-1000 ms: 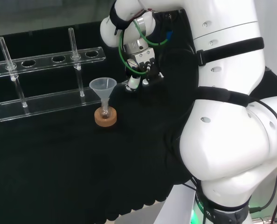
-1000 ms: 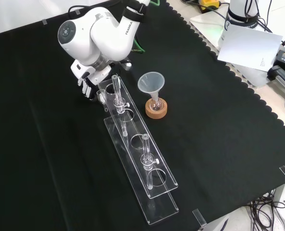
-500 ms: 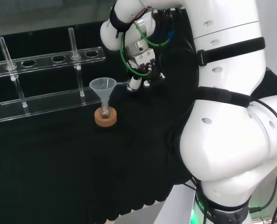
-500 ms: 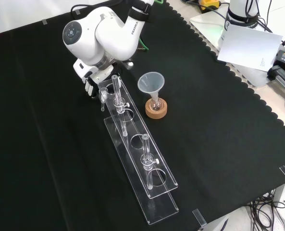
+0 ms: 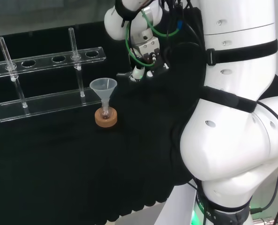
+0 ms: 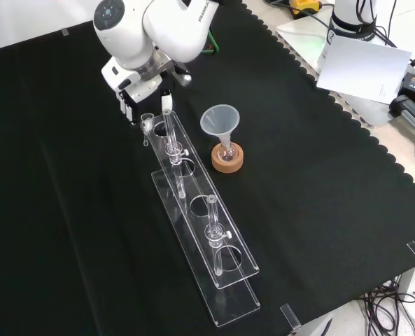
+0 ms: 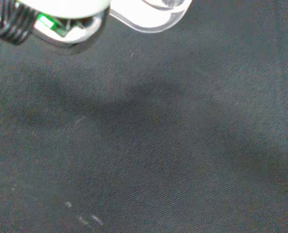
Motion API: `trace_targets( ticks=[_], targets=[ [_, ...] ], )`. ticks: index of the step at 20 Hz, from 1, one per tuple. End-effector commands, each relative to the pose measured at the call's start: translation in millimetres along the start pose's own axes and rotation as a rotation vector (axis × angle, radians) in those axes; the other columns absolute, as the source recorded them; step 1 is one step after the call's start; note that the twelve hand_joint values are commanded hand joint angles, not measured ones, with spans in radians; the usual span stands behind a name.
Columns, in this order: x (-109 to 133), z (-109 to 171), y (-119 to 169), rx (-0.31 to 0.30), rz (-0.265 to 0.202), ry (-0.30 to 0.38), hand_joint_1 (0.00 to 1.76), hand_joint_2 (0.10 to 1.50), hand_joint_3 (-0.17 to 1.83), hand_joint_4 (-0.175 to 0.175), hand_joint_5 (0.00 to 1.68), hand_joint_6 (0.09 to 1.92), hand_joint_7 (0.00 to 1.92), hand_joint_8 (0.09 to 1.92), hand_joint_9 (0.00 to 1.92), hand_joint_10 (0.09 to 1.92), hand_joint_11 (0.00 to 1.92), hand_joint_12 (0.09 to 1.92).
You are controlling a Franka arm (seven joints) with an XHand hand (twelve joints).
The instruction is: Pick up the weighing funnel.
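Change: the hand [image 6: 141,84] has risen since half a second ago, drifting toward 12 o'clock in the front view. The weighing funnel [image 6: 148,123] has come up with it, off the cloth [image 6: 67,231].
Hand: its fingers [image 5: 138,72] are curled in and pinch the weighing funnel. I see nothing else in its hold.
Weighing funnel, front view: it hangs at the hand's 5 o'clock, small cup uppermost and short stem pointing down. It is just beside the rack's [image 6: 236,294] upper end, at that end's 9 o'clock. I cannot tell whether it touches the rack.
Weighing funnel, head view: a small clear piece pokes out at 9 o'clock from the fingertips, above the cloth.
Wrist view: a clear rounded piece, the weighing funnel [image 7: 151,14], sits beside a blurred white part of the hand [image 7: 56,5]. Bare cloth with a soft shadow lies beyond.
Funnel: the funnel [image 6: 220,119] stands mouth up with its stem in a small flask on a cork ring [image 6: 228,161]. The hand is well apart from it, at about its 10 o'clock in the front view and 2 o'clock in the head view.
Rack: long and clear, with two tubes [image 6: 212,217] standing upright in it. In the front view it runs from beside the hand away toward 5 o'clock, passing the cork ring at the ring's 9 o'clock.
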State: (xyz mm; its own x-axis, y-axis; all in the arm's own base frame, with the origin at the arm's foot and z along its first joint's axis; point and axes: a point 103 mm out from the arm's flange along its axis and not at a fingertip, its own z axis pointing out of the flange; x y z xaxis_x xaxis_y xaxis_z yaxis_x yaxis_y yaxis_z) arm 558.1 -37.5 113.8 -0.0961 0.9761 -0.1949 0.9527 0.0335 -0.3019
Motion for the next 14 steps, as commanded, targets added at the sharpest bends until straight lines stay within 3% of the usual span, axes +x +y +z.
trace_targets(
  ticks=[1,8,14],
  targets=[
    [-21,-13,-15,0.044,0.015,-0.046,1.17,0.61,0.61,0.175,1.50,0.21,1.14,0.47,1.42,0.09,1.18,0.81],
    [-40,-36,-42,0.072,0.043,-0.081,1.16,0.61,0.61,0.175,1.51,0.19,1.12,0.46,1.42,0.09,1.18,0.81],
    [-41,-45,-67,0.075,0.060,-0.106,1.16,0.61,0.61,0.175,1.51,0.19,1.12,0.46,1.42,0.09,1.18,0.81]
  ],
)
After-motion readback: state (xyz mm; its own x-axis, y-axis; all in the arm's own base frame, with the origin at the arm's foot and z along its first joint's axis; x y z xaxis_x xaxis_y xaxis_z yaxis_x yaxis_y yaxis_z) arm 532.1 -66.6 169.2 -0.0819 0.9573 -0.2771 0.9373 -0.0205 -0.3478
